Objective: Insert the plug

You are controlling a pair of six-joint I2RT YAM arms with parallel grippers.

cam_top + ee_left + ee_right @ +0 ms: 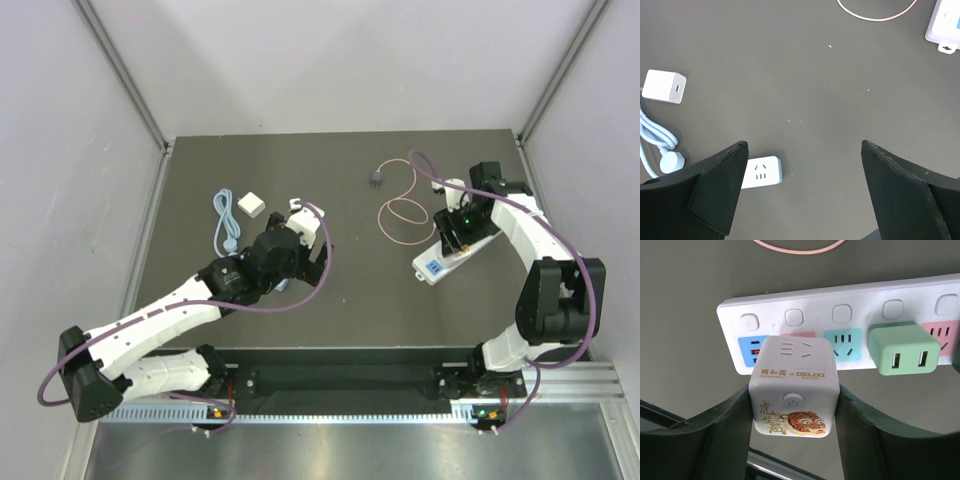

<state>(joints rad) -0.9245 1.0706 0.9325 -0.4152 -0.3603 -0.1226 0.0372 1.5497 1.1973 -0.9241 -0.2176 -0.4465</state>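
Observation:
The dark grey plug lies on the dark table at the back, joined to a looping pink cable; no gripper touches it. Part of the cable shows in the right wrist view and the left wrist view. My right gripper is shut on a white cube adapter with a tiger print, held against the white power strip over its pink socket. In the top view the right gripper is above the strip. My left gripper is open and empty above the table.
A green USB adapter sits in the strip, right of the cube. A small white socket block lies by my left finger. A white charger and a light-blue cable with a white plug lie at the left.

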